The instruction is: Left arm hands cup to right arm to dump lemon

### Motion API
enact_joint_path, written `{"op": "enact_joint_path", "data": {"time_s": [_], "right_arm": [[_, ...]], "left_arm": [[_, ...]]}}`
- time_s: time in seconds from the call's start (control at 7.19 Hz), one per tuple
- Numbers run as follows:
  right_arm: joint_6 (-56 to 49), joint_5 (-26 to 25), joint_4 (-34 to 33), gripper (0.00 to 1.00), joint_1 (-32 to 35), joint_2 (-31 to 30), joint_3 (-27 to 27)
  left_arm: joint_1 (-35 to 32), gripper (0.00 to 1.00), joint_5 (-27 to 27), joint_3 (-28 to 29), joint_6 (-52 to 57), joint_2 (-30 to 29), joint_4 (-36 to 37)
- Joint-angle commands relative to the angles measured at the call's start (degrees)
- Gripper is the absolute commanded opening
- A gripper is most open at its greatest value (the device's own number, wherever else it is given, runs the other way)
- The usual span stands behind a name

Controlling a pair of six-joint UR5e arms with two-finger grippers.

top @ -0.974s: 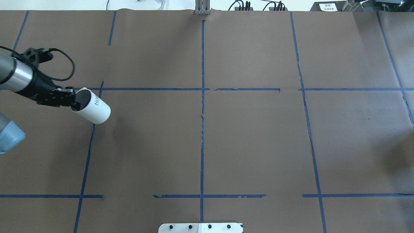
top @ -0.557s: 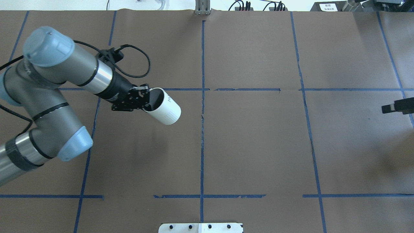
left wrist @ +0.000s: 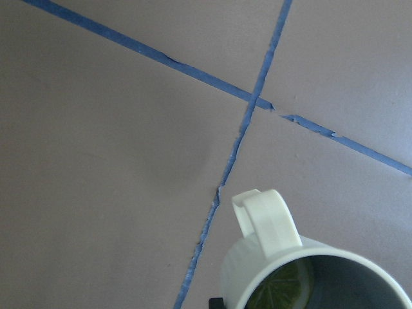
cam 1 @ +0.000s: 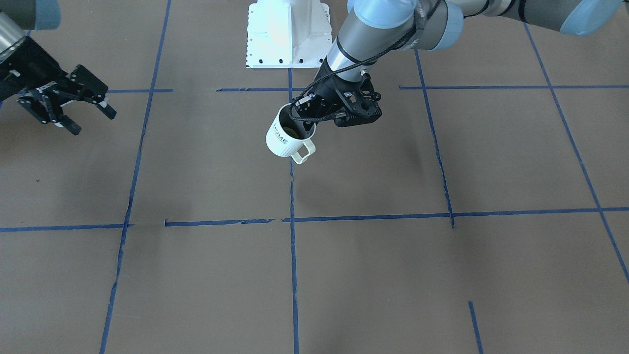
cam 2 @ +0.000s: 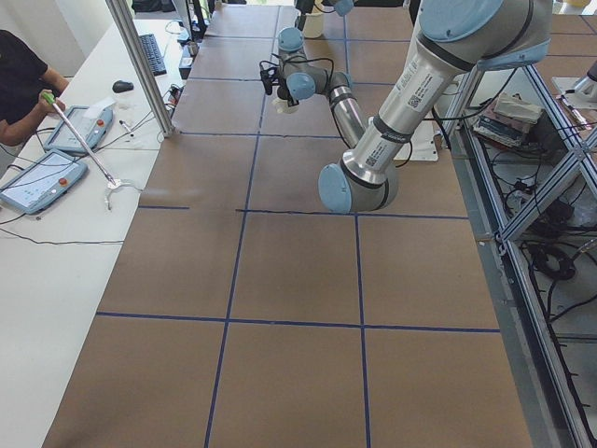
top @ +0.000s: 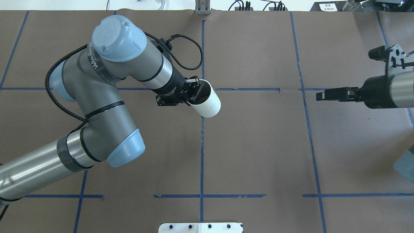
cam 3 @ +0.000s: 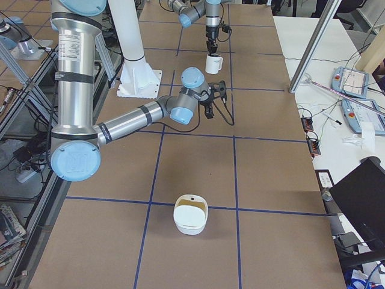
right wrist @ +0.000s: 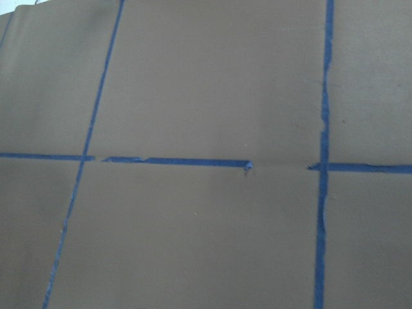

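My left gripper [top: 191, 91] is shut on the rim of the white cup [top: 207, 103] and holds it above the table beside the centre tape line. In the front-facing view the cup [cam 1: 284, 139] hangs tilted with "HOME" on its side and its handle toward the camera. The yellow-green lemon [cam 1: 294, 132] lies inside. The left wrist view shows the cup [left wrist: 273, 254] with the lemon [left wrist: 283, 288] in it. My right gripper [cam 1: 93, 123] is open and empty, well off to the side. It comes in from the right edge of the overhead view [top: 320, 95].
A white bowl [cam 3: 190, 217] stands on the table at the robot's right end. The white robot base [cam 1: 287, 34] is at the near middle edge. Blue tape lines cross the brown table cover [top: 258, 145]. An operator's bench with tablets [cam 2: 56, 159] lies beyond the far edge.
My left arm has carried the cup from the table's left edge rightward to the centre line. My right gripper has come into view from the right edge, moving toward the centre.
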Motion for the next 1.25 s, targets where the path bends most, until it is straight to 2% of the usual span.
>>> {"op": "enact_joint_path", "data": {"time_s": [0.0,0.14,0.28,0.42,0.56,0.84,1.11], "right_arm": [[1.4,-19.1,0.0,1.00,-12.3,2.4,4.1],[0.1,-28.6,0.0,1.00,-18.1,4.4,4.2],[-0.7,-43.3,-0.1,1.00,-25.6,6.9,4.6],[-1.2,-54.6,-0.1,0.99,-31.5,8.2,4.2],[-4.2,-55.5,-0.1,0.99,-32.7,8.7,4.1],[-21.7,-59.4,0.0,0.98,-34.5,11.0,3.4],[-23.0,-64.6,-0.1,0.98,-36.2,15.6,-0.8]], "left_arm": [[0.1,0.00,2.8,8.5,-1.0,-8.7,4.1],[0.2,0.00,2.6,10.8,-0.9,-11.3,5.1],[0.2,0.00,2.4,11.8,-0.8,-13.1,7.2],[0.2,0.00,2.3,11.9,-0.8,-13.9,7.5],[0.3,0.00,2.3,12.4,-0.8,-14.5,7.6],[0.4,0.01,1.7,12.8,-0.8,-15.5,8.7],[1.6,0.01,0.9,12.1,-0.8,-15.9,9.0]]}}
